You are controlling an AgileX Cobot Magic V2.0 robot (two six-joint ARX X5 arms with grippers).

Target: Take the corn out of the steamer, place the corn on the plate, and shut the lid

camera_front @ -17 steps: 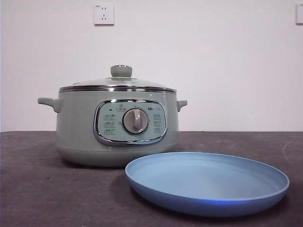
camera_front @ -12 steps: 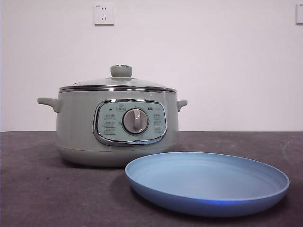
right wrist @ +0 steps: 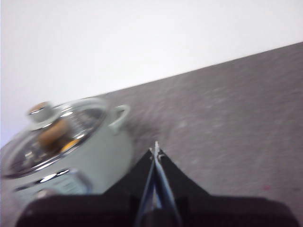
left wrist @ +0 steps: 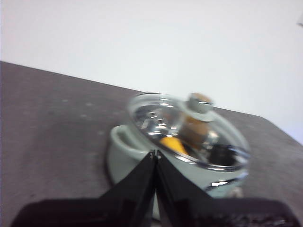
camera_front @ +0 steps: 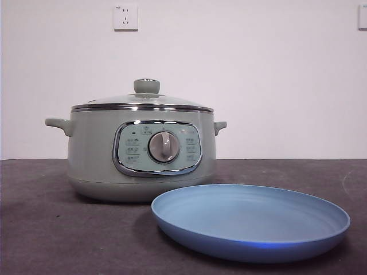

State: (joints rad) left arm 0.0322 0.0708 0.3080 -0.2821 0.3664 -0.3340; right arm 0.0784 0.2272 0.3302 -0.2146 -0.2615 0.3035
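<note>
Where nearest the front camera: one plate [camera_front: 250, 222], matte light blue, round, shallow, raised rim, bare, on dark grainy surface [camera_front: 46, 229]. Just behind: one steamer [camera_front: 140, 152], round, sage green, two side handles, chrome-framed panel, silver dial. Seated on top: one lid [camera_front: 143, 102], glass, chrome rim, green knob. Beneath glass: one corn [left wrist: 173, 144], glossy yellow, long axis not discernible. Above, clear of steamer: left tool [left wrist: 155, 153] closed, empty; right tool [right wrist: 155, 152] closed, empty.

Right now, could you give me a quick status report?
Left gripper and right gripper shut, empty. Lid on steamer, corn inside. Plate empty.
</note>
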